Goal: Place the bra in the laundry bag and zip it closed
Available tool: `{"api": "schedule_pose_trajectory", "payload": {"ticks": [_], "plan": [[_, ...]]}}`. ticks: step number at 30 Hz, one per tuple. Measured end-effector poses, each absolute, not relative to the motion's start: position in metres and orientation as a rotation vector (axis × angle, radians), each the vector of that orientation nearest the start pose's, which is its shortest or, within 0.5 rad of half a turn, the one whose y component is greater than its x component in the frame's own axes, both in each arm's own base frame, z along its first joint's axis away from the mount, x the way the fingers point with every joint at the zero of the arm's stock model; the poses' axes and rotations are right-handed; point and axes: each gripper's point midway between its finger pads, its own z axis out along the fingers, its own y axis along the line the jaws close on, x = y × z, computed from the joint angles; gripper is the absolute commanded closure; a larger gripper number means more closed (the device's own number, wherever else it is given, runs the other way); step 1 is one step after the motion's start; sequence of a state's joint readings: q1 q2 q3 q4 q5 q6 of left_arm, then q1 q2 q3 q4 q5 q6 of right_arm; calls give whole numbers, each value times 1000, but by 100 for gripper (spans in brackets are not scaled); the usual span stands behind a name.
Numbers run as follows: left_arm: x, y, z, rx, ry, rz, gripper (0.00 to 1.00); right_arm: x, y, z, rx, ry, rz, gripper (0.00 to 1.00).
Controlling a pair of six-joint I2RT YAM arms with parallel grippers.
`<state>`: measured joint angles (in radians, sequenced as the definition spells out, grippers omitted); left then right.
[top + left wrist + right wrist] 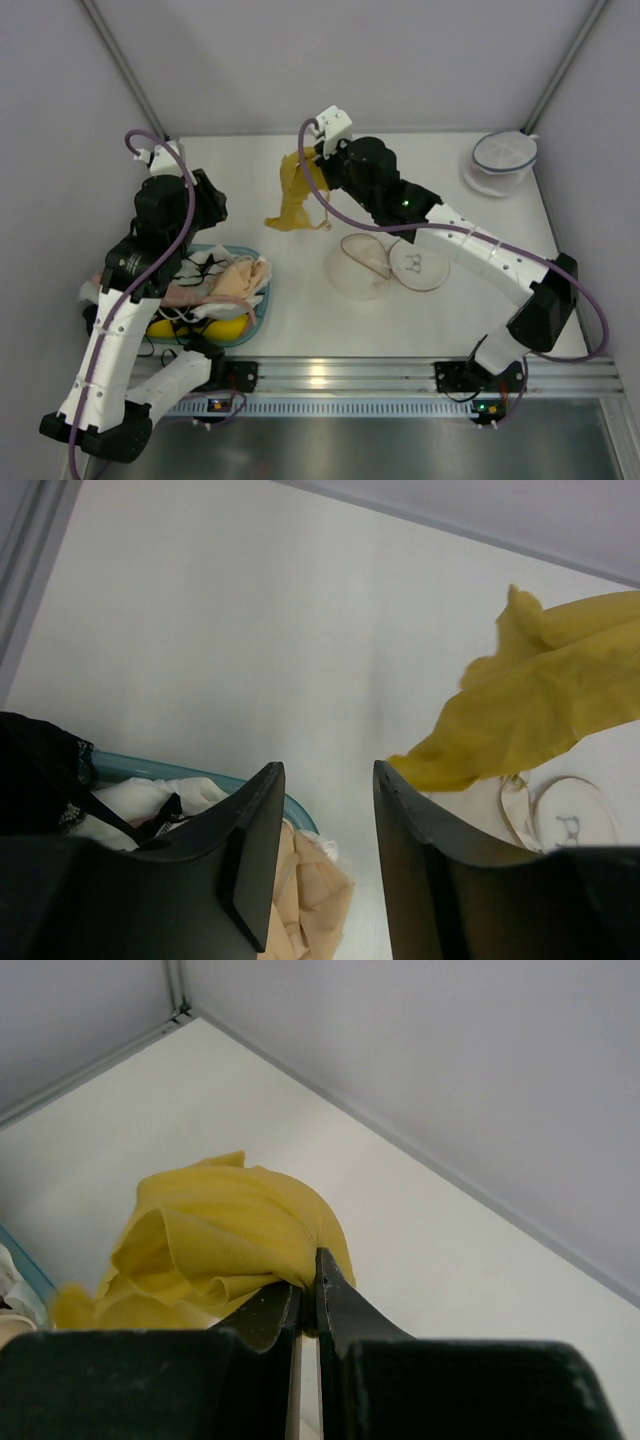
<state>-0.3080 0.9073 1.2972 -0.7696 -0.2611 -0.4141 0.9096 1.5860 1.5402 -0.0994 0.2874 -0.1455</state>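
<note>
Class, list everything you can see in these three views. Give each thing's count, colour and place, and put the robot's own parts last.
bra: one, mustard yellow, hanging from the right gripper, mid-table
laundry bag: one, translucent white with beige rim, lying open right of centre
blue-rimmed bag: one, white mesh, far right corner
basket: one, teal, near left of the table
garments: several, peach, pink, white and black, heaped in the basket
table: one, white
left gripper: one, black, open, near the basket
right gripper: one, black, shut on the bra
</note>
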Motion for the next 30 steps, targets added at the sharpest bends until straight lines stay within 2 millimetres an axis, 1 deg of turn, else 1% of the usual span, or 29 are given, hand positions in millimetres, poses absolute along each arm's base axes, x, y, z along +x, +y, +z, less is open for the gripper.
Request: {"api": "schedule_pose_trajectory", "payload": {"ticks": [2,3,5,7,8,10,11,12,13,15,17,21,23,25,29,30], "plan": [[272,-57,341,-269,1934,-230,51,354,352,360,-646,1577,325,100],[273,-59,339,-262,1944,-233,48,352,350,364,-643,1570,335,100],[275,-67,334,-220,1971,-263,47,345,351,372,-650,1556,364,100],[277,-81,327,-150,2010,-312,43,342,353,373,-667,1559,377,100],[278,-92,321,-92,2040,-359,41,340,353,372,-677,1572,378,100],[280,-109,308,-11,2087,-429,38,339,352,371,-695,1602,378,100],[281,-117,299,26,2119,-462,37,339,352,371,-697,1611,378,100],[282,-122,292,48,2141,-478,37,339,350,372,-703,1622,379,100],[283,-125,285,66,2161,-492,33,339,349,373,-707,1631,377,100],[284,-132,277,95,2180,-519,29,339,346,371,-712,1648,372,100],[284,-138,277,127,2168,-559,25,339,343,368,-720,1667,362,100],[285,-153,294,200,2092,-637,23,335,338,359,-749,1711,344,100],[283,-160,300,243,2061,-666,22,335,337,357,-756,1726,337,100],[280,-168,302,288,2044,-682,21,334,335,358,-759,1740,331,100],[272,-189,299,372,2032,-670,22,335,332,360,-748,1755,323,100],[271,-195,297,389,2029,-652,26,335,331,360,-746,1759,322,100]]}}
